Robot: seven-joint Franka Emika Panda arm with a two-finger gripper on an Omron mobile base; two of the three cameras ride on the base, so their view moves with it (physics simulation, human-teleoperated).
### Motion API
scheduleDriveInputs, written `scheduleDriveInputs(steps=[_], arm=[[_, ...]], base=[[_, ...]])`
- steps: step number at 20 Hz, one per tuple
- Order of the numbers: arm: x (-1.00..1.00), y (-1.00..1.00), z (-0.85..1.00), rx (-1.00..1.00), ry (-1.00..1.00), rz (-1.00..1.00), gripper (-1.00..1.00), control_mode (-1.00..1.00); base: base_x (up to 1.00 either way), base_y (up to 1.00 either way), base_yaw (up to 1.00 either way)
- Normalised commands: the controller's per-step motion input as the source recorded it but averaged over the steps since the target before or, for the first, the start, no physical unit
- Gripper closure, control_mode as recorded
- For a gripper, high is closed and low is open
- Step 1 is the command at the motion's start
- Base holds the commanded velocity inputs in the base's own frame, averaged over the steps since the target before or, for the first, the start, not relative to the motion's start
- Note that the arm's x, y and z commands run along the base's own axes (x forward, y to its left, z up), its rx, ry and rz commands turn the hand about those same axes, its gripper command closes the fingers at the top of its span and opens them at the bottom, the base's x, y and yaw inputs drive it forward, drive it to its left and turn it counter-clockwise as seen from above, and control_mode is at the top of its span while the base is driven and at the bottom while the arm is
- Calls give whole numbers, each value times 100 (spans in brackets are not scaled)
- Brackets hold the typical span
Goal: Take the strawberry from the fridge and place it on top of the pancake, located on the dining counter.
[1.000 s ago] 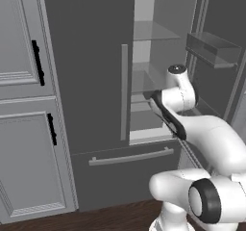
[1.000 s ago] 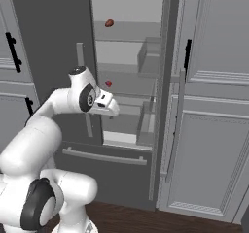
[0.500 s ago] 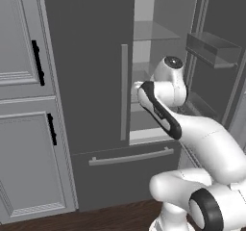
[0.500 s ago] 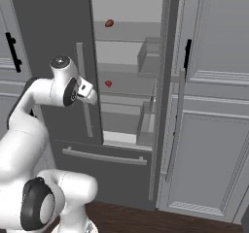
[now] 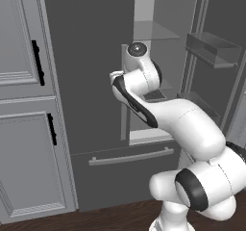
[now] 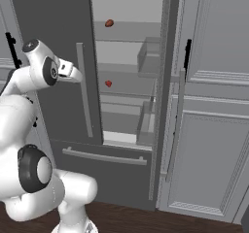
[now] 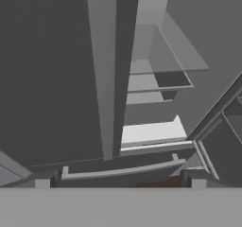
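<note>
Sitting on a fridge (image 6: pixel 58 13) shelf, strawberry (image 6: pixel 108 83) beyond gripper (image 6: pixel 77 74).

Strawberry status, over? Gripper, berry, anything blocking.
Gripper apart from the strawberry, holding nothing; jaw state unclear. Strawberry on a fridge shelf, right door open. Closed left door's handle stands between gripper and berry.

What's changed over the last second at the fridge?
The arm has swung back out of the open fridge, carrying the tool leftward in front of the closed left door. Nothing was grasped: the strawberry sits unmoved on its shelf, as does the darker lump above.
</note>
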Motion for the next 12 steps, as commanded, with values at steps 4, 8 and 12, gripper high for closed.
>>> scheduleDriveInputs(steps=[4, 8, 12], arm=[[67, -1, -8, 1, -11, 0, -100, -100], [76, 0, -6, 0, -6, 5, -100, -100], [69, 0, -14, 0, -1, 9, -100, -100]], base=[[0, 0, 0], [0, 0, 0], [0, 0, 0]])
